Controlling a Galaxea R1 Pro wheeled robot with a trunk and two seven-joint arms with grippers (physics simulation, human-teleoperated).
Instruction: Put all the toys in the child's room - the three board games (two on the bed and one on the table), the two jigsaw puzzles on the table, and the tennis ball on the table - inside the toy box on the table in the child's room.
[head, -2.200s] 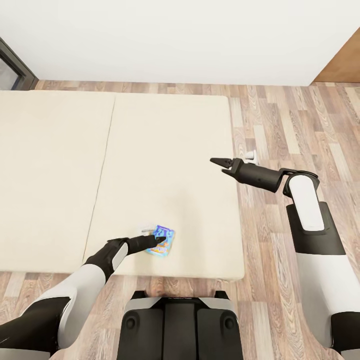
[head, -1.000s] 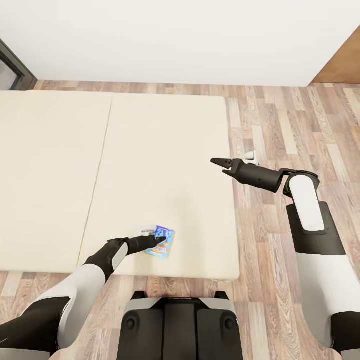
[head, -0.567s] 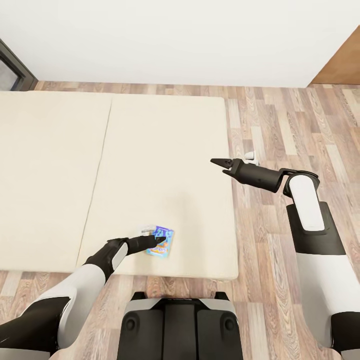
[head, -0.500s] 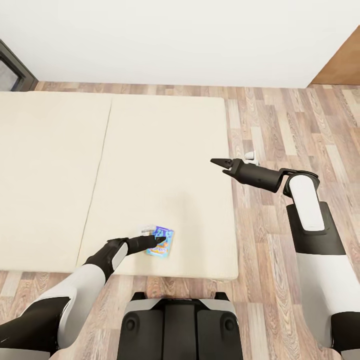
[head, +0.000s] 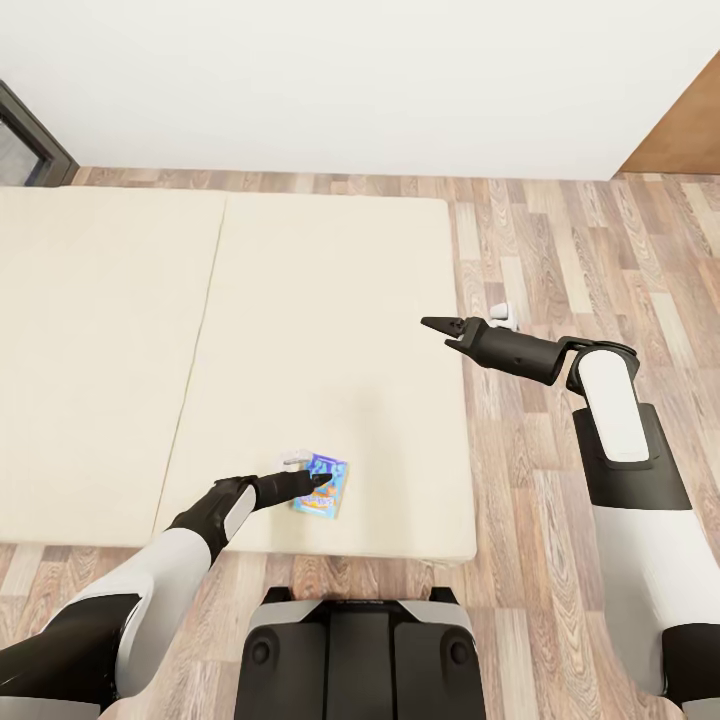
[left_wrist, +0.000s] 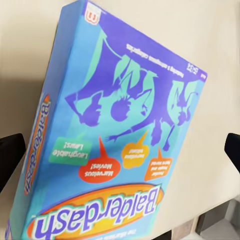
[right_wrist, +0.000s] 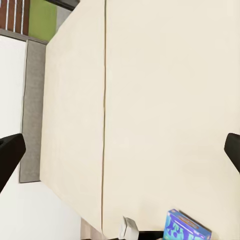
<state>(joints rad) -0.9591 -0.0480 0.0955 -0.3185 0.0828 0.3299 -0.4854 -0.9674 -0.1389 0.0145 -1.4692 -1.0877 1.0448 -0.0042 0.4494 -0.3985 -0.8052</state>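
Progress looks early: small teal-blue printed board game box (head: 323, 484) lies on the cream bed (head: 300, 300), spread left claw (head: 318, 482) straddling it; right claw (head: 440, 327) spread, empty.

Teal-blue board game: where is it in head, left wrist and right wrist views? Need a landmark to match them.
Head view: the teal-blue board game lies near the bed's front edge, at the left gripper.
Left wrist view: the box spans most of the picture, "Balderdash" upside down.
Right wrist view: the box sits at the bottom edge.
Shared landmark: the cream mattress and its centre seam.
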